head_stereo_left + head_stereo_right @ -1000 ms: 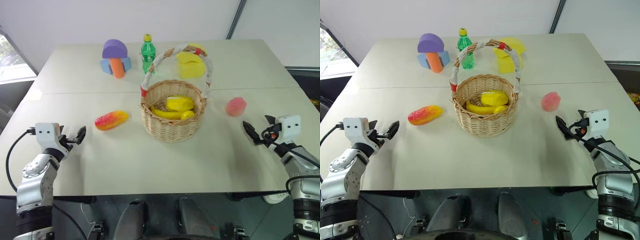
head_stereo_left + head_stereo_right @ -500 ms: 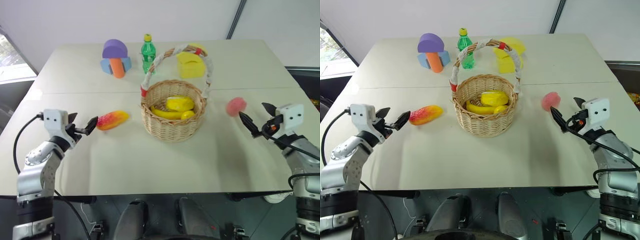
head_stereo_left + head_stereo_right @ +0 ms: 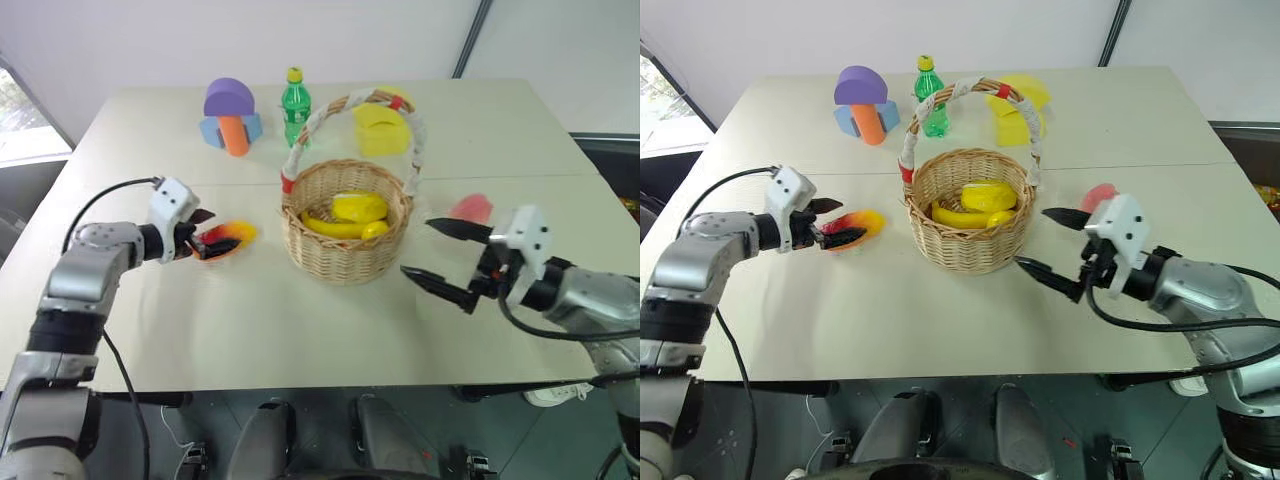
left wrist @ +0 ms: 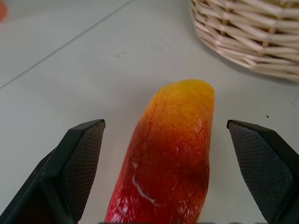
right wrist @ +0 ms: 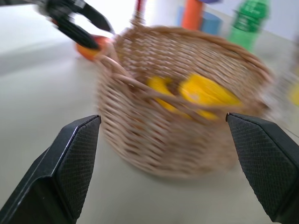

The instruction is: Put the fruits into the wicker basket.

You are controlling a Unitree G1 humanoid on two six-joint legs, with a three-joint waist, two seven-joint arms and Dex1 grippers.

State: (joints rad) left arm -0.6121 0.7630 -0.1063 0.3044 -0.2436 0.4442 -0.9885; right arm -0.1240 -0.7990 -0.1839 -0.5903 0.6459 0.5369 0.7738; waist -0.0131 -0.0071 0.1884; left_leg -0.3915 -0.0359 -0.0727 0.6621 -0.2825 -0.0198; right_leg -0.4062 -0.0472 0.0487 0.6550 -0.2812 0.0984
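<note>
Table: a wide white tabletop (image 3: pixel 300 330) is lying under everything, with a thin seam running across it.
Bottle: a green plastic bottle with a yellow cap (image 3: pixel 294 106) is standing upright near the far edge.
Blocks, far left: a purple half-round foam block (image 3: pixel 229 98) is sitting on an orange cylinder (image 3: pixel 235 136), with blue blocks (image 3: pixel 212 132) beside it.
Blocks, far right: yellow foam blocks (image 3: pixel 381 130) are sitting well apart from the purple 1.

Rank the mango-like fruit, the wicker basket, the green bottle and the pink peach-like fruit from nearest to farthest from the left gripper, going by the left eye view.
1. mango-like fruit, between the open fingers of the left gripper.
2. wicker basket, mid-table, to the gripper's right.
3. green bottle, at the back behind the basket.
4. pink peach-like fruit, on the far right side.
</note>
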